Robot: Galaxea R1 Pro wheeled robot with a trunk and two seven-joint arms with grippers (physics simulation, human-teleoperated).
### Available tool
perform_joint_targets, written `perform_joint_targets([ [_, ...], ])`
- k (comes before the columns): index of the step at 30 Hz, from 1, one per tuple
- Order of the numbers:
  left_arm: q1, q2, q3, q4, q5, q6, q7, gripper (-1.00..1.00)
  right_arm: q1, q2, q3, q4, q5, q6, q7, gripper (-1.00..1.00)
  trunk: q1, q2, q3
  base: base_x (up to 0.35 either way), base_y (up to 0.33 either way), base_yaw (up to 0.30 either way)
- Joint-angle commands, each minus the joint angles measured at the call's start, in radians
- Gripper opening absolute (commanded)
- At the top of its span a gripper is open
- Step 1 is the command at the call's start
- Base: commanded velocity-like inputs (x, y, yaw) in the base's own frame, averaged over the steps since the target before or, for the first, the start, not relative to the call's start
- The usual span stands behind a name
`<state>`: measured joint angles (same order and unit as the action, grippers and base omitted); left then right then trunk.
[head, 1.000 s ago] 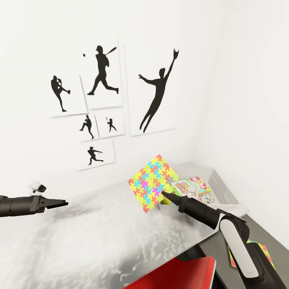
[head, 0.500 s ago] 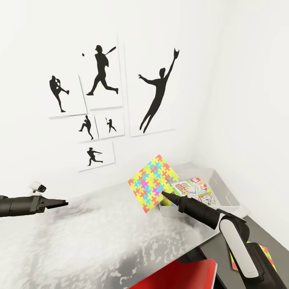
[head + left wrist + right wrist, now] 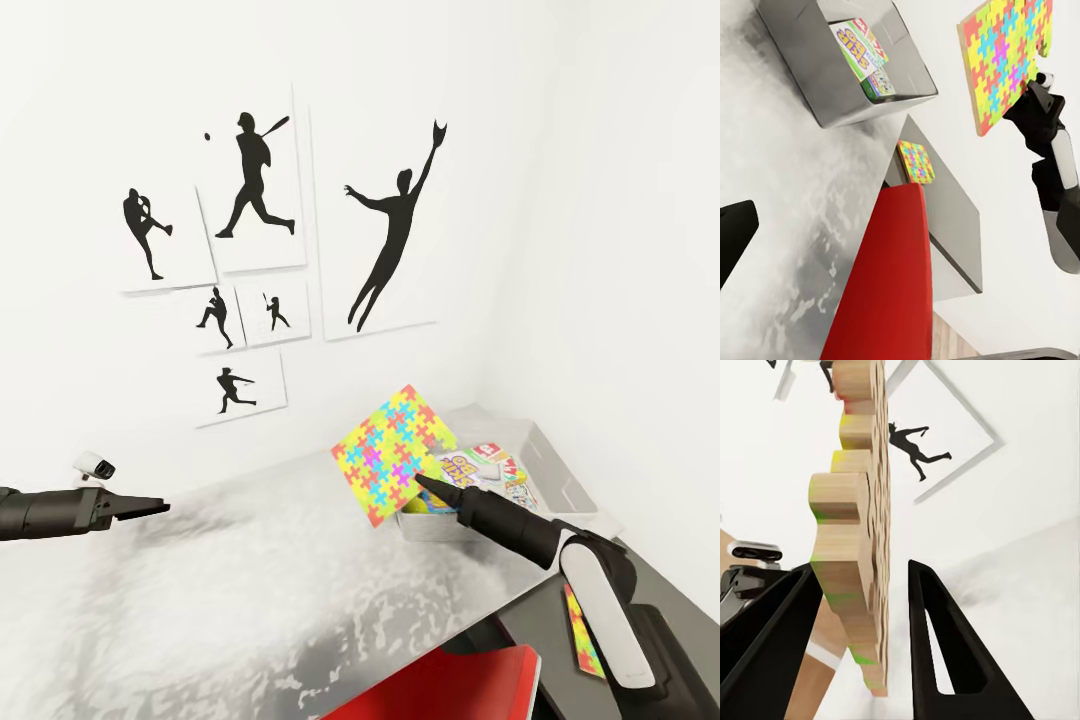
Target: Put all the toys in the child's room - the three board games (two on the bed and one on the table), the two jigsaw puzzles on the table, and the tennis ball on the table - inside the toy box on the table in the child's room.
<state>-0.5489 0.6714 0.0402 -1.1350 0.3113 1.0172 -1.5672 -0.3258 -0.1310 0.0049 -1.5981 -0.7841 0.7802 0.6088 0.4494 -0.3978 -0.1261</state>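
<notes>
Multicoloured jigsaw puzzle (image 3: 394,453) clamped on edge in right gripper (image 3: 420,481), held up just above the toy box (image 3: 560,478) holding the SKIP-BO game (image 3: 472,466); left gripper (image 3: 160,507) state unclear.

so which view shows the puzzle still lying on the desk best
The left wrist view: the loose jigsaw puzzle lies flat on the dark desktop, its whole face showing. The head view has it as a sliver behind the right arm.

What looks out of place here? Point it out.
One jigsaw puzzle stands on edge in the air, pinched at the middle of one side by the right end effector beside the toy box. The second puzzle lies flat, half over the dark desk's edge.
</notes>
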Motion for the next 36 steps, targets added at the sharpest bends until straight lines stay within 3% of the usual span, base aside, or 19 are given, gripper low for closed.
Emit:
perform_joint_targets([
  [1,-0.001,0.0,0.0,0.0,0.0,0.011,-0.004,1.0,-0.001,-0.001,-0.005,0.0,-0.004,0.008,-0.001,-1.0,0.001,-0.002,-0.002,0.0,0.0,0.0],
  [6,-0.001,0.0,0.0,0.0,0.0,0.011,-0.004,1.0,-0.006,0.002,-0.017,0.002,-0.005,0.013,-0.007,-1.0,0.001,-0.002,-0.002,0.0,0.0,0.0],
  [10,-0.001,0.0,-0.001,0.0,0.001,0.011,-0.004,1.0,-0.054,0.002,-0.02,0.008,-0.023,0.019,-0.01,-1.0,0.001,-0.002,-0.002,0.0,0.0,0.0],
  [13,-0.002,-0.001,-0.002,0.0,0.004,0.011,-0.004,1.0,-0.116,0.001,-0.026,0.05,-0.06,0.044,-0.022,-1.0,0.001,-0.002,-0.002,0.0,0.0,0.0],
  [16,-0.001,-0.002,-0.002,0.0,0.005,0.011,-0.004,1.0,-0.203,0.001,-0.069,0.159,-0.118,0.068,-0.056,-1.0,0.001,-0.002,-0.002,0.0,0.0,0.0],
  [20,-0.001,-0.003,-0.002,0.0,0.006,0.011,-0.004,1.0,-0.302,-0.007,-0.095,0.327,-0.169,0.076,-0.094,-1.0,0.001,-0.002,-0.002,0.0,0.0,0.0],
  [26,-0.001,-0.003,-0.002,0.0,0.008,0.011,-0.004,1.0,-0.405,-0.017,-0.102,0.513,-0.186,0.111,-0.112,-1.0,0.001,-0.002,-0.002,0.0,0.0,0.0],
  [30,-0.002,-0.004,-0.002,0.0,0.008,0.011,-0.004,1.0,-0.466,-0.021,-0.108,0.595,-0.188,0.162,-0.166,-1.0,0.001,-0.002,-0.002,0.0,0.0,0.0],
  [36,-0.001,-0.004,-0.002,0.0,0.008,0.011,-0.004,1.0,-0.486,-0.023,-0.222,0.618,-0.19,0.181,-0.303,-1.0,0.001,-0.002,-0.002,0.0,0.0,0.0],
])
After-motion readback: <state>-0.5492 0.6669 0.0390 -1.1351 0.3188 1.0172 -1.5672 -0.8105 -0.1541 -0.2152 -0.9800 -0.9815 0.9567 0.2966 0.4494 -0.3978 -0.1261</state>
